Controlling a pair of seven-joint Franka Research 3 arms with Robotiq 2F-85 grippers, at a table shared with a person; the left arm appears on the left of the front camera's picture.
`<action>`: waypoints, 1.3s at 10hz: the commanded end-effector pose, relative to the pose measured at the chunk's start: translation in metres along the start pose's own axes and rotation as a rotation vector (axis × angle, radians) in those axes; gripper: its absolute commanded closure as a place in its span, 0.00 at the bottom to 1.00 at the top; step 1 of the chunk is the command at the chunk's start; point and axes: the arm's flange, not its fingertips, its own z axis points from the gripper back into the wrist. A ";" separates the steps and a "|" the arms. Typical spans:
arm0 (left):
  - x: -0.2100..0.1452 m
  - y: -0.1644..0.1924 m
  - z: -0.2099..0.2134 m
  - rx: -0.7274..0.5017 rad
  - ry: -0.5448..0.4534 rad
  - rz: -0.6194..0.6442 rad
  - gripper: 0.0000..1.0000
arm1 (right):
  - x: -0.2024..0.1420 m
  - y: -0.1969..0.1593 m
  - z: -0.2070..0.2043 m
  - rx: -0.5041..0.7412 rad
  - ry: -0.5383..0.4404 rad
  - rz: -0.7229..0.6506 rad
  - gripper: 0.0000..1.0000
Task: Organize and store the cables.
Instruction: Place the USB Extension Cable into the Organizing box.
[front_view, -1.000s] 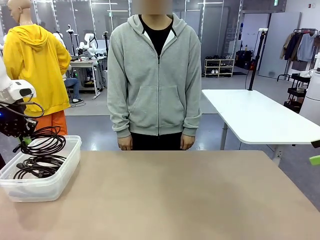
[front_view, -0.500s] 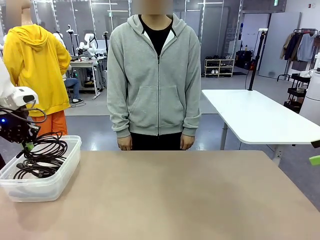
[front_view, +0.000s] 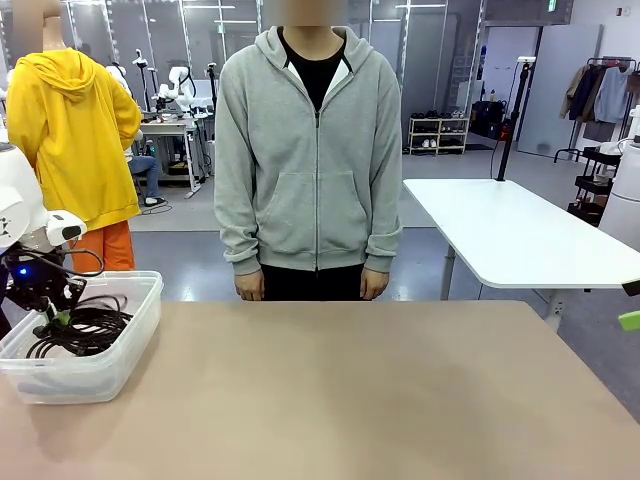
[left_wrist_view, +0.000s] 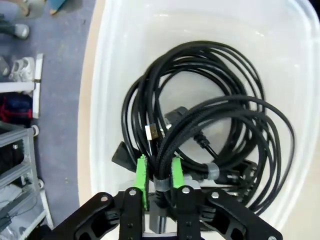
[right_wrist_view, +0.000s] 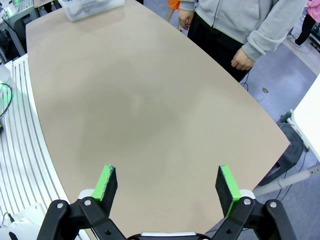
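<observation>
Several black cables (left_wrist_view: 225, 115) lie coiled in a clear plastic bin (left_wrist_view: 102, 90) at the table's left end (front_view: 100, 372). My left gripper (left_wrist_view: 159, 177) reaches down into the bin (front_view: 55, 320), its green pads pressed to both sides of the taped neck of a braided coil (left_wrist_view: 165, 150) that rests on top of the others. My right gripper (right_wrist_view: 167, 182) hangs open and empty over the bare tabletop near its right end. One of its green pads (front_view: 629, 320) peeks in at the right edge of the front view.
A person in a grey hoodie stands at the far edge, hands (front_view: 250, 285) hanging at the sides. The brown tabletop (front_view: 350, 390) stretches bare from the bin to the right. A white table (front_view: 520, 240) stands behind on the right.
My left gripper has come down with the braided coil from above the bin's rim into the bin, so the coil now rests on the cables inside. The right arm has stayed still.
</observation>
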 end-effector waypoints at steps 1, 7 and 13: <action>0.003 -0.003 0.003 0.042 -0.002 0.030 0.37 | -0.001 -0.001 -0.001 0.001 -0.015 0.019 0.00; -0.002 0.000 0.021 -0.003 -0.034 0.034 0.00 | -0.001 -0.001 -0.001 0.001 -0.015 0.019 0.00; 0.002 0.001 0.026 -0.010 -0.046 0.041 0.00 | -0.001 -0.001 -0.001 0.001 -0.015 0.019 0.00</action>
